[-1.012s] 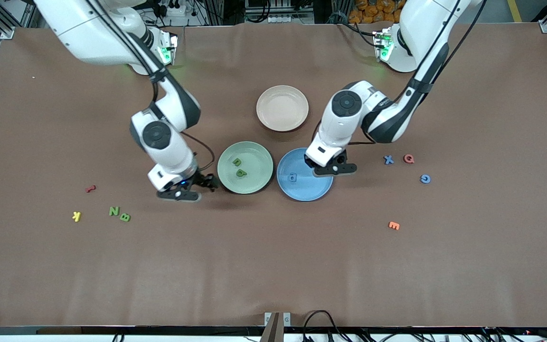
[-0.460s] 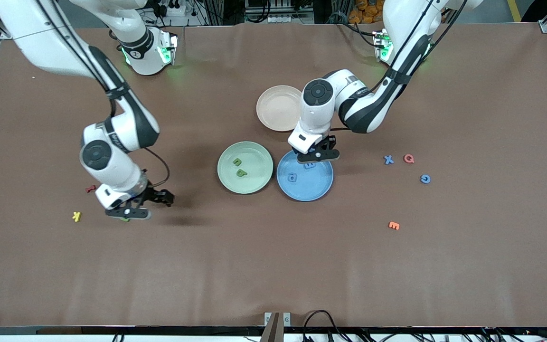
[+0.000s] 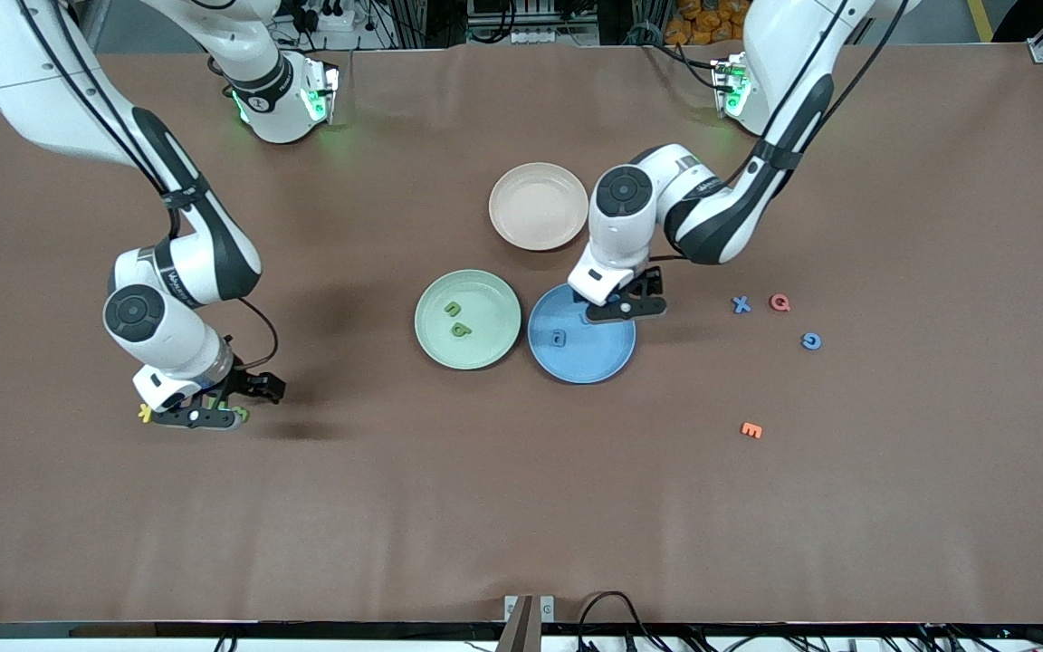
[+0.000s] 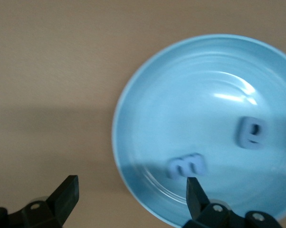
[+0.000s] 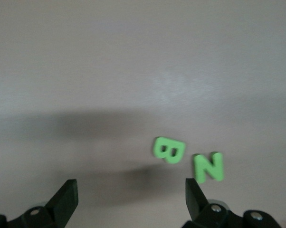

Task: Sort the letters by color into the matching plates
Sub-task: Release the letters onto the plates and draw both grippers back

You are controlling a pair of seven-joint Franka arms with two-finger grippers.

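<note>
I've got the left gripper (image 3: 626, 308) hanging over the blue plate (image 3: 581, 358), at the plate's edge toward the beige plate (image 3: 538, 206), fingers spread wide w/ nothing between them. In the left wrist view 2 blue letters lie in that plate: an m-shaped one (image 4: 186, 165) and an e-shaped one (image 4: 251, 132), a little apart. The front view shows only 1 of them clearly; the other sits under the gripper.

The green plate (image 3: 467, 319) sits just beside the blue one, toward the right arm's end of the tabletop, w/ 2 green letters (image 3: 456, 320) in it.

My right gripper (image 3: 198, 417) is low over the tabletop at the right arm's end, fingers apart, empty. The right wrist view shows a green B (image 5: 168, 150) and green N (image 5: 209, 166) side by side on the tabletop ahead of the open fingers. A yellow letter (image 3: 144, 414) peeks out beside that gripper.

Near the left arm's end: a blue X (image 3: 741, 304), red letter (image 3: 779, 302) next to it, blue letter (image 3: 810, 340) a bit nearer the camera, orange letter (image 3: 751, 430) nearer still.
</note>
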